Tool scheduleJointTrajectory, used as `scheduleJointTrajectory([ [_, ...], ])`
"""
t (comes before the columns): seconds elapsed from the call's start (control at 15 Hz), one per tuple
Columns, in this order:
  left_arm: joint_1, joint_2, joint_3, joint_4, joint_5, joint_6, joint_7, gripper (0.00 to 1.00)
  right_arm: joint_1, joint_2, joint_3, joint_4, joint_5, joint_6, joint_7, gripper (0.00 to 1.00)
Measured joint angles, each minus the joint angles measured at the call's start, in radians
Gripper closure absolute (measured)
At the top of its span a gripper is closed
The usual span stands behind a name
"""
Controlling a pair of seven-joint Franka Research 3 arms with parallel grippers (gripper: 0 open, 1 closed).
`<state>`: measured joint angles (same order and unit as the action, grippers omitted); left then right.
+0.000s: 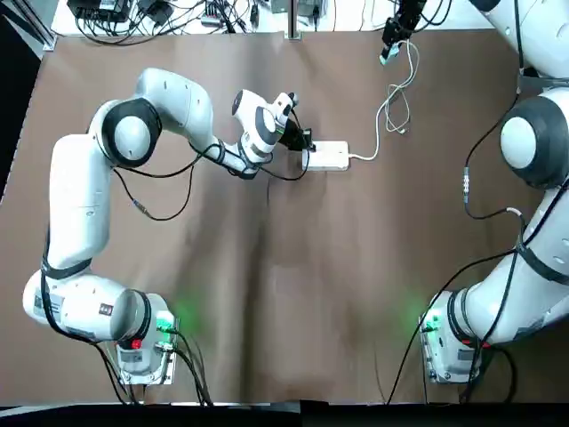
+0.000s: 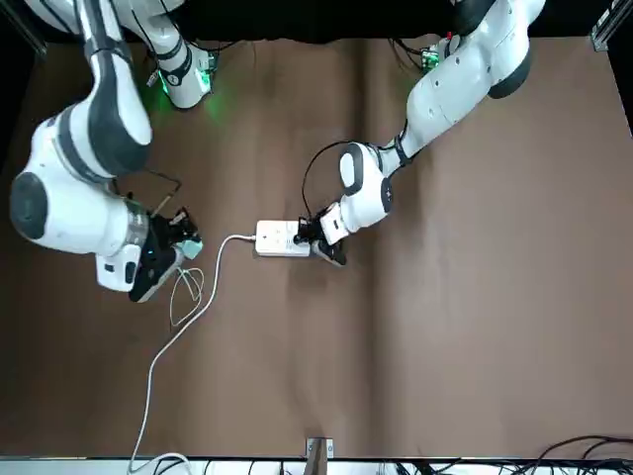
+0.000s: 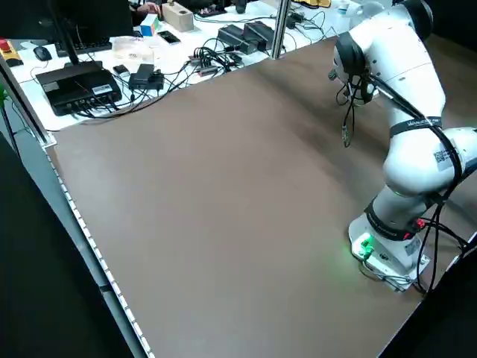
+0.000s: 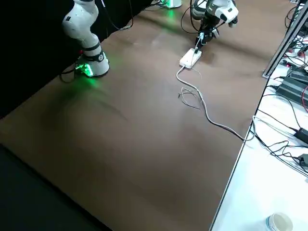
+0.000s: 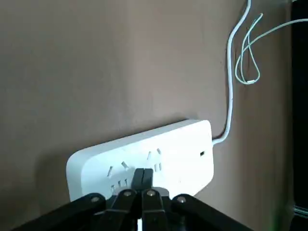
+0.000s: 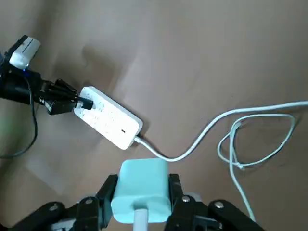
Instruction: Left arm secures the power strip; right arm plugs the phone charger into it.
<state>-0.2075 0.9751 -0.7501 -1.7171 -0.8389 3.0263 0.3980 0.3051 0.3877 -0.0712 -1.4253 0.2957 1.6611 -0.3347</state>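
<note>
The white power strip (image 1: 327, 157) lies flat on the brown table, a little beyond the middle. My left gripper (image 1: 303, 142) is shut, its joined fingertips (image 5: 143, 177) resting on the strip's (image 5: 144, 154) top face with the sockets. My right gripper (image 2: 184, 243) hovers farther out, on the strip's cord side, shut on the teal phone charger (image 6: 142, 190). The charger (image 1: 388, 54) is clear of the strip (image 6: 110, 118). Its thin white cable (image 2: 188, 292) hangs in loops to the table.
The strip's thick white cord (image 4: 211, 120) runs over the table to the far edge. A metal post (image 1: 291, 20) stands at that edge, with cables and electronics (image 3: 78, 82) on the white bench beyond. Both arm bases (image 1: 147, 342) glow green at the near edge.
</note>
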Motion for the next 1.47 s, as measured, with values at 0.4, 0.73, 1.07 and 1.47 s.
scheduleJointTrajectory([
  [0.4,0.000,0.000,0.000,0.000,0.000,0.000,0.000,0.99,0.049,0.007,0.000,-0.019,-0.003,0.000,0.179,0.52],
  [0.73,0.000,0.000,0.000,0.000,0.000,0.000,0.000,0.99,0.099,0.040,0.000,-0.038,-0.003,0.008,0.362,0.52],
  [1.07,0.000,0.000,0.000,0.000,0.000,0.000,0.000,0.99,0.139,0.110,0.001,-0.039,0.001,0.011,0.557,0.52],
  [1.47,0.000,0.000,0.000,0.000,0.000,0.000,0.000,0.99,0.164,0.199,0.003,-0.040,0.056,0.033,0.624,0.52],
])
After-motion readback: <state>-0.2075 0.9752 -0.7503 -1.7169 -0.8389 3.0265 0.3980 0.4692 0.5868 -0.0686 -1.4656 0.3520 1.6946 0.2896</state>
